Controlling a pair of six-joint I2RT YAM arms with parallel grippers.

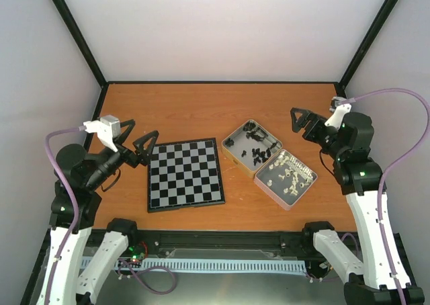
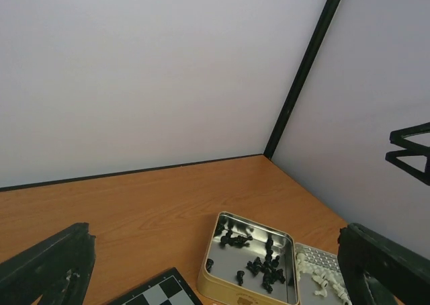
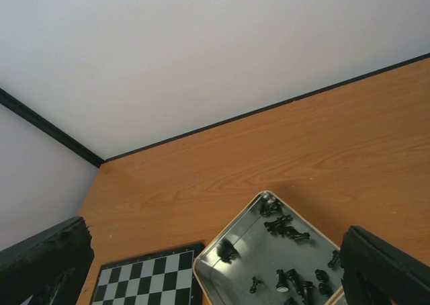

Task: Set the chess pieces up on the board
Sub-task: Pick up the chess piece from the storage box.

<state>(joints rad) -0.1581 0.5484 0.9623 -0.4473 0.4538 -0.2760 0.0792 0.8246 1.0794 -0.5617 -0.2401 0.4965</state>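
Left gripper (image 1: 137, 139) and right gripper (image 1: 302, 122) are held wide open and empty; black chess pieces (image 1: 259, 150) are left in the tin (image 1: 235, 144), jumbled close together.

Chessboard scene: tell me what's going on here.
Nothing is being handled yet. The board lies bare, with no piece on it. The black pieces lie loose in one silver tin to the board's right, and the white pieces in the adjoining tin. The left gripper hovers open by the board's far left corner. The right gripper hangs open to the right of the tins. Both are empty, so setup has not begun.
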